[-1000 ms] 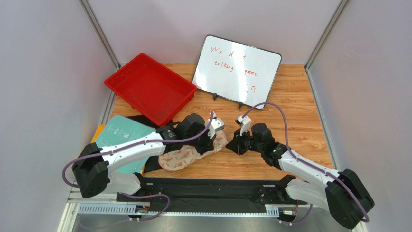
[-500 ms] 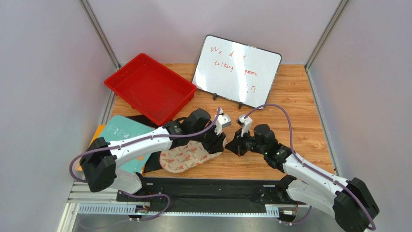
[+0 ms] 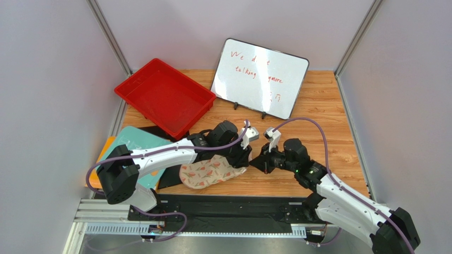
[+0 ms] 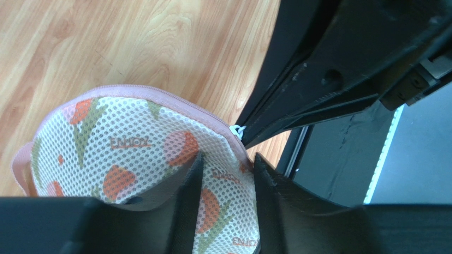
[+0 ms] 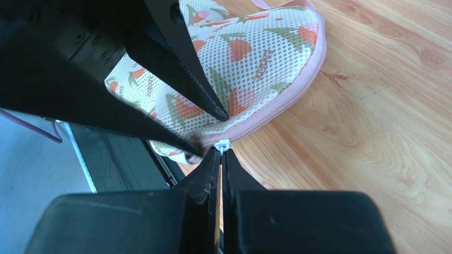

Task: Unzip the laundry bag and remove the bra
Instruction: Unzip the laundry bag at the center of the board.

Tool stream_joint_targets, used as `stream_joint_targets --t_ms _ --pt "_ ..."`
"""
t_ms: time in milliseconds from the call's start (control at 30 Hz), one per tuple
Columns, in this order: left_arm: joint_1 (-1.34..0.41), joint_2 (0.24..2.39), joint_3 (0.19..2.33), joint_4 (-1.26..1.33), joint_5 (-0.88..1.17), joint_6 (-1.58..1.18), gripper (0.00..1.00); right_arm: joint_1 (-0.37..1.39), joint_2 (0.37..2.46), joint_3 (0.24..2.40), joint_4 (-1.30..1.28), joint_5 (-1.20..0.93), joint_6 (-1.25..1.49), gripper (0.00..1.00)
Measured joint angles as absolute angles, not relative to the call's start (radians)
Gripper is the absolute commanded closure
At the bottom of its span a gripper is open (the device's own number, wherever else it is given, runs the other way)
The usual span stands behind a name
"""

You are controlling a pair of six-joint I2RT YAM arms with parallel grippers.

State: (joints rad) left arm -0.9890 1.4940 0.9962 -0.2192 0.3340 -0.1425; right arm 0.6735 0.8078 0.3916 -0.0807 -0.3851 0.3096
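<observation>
The printed bag [image 3: 209, 172] lies, its right end raised, on the wooden table [image 3: 318, 121] near its front edge, just ahead of the two arm bases. The left gripper [image 3: 243, 157] is closing on the bag's right end, a fold of the mesh fabric between its still open fingers [image 4: 188, 196]. The right gripper [image 3: 257, 162] meets it from the opposite side, fingers pressed almost together on the small white zip pull [image 5: 223, 144] at the pink zip edging. The two grippers sit nearly tip to tip. The zip looks closed along the stretch in view, and what the bag holds cannot be seen. Behind, well apart from the bag, stand a red tray [image 3: 164, 98] and a whiteboard [image 3: 260, 76].
</observation>
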Motion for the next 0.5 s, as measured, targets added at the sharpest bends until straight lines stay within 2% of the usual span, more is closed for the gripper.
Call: stream_joint_targets --t_ms 267,333,500 --pt "-0.995 1.500 0.996 -0.212 0.331 -0.154 0.96 0.674 0.792 0.391 -0.118 -0.381 0.308 1.00" --pt "-0.995 1.500 0.996 -0.212 0.331 -0.156 1.00 0.674 0.790 0.391 -0.123 -0.376 0.306 1.00" --pt "-0.996 1.500 0.996 -0.210 0.331 -0.155 1.00 0.675 0.791 0.390 -0.126 -0.351 0.306 1.00"
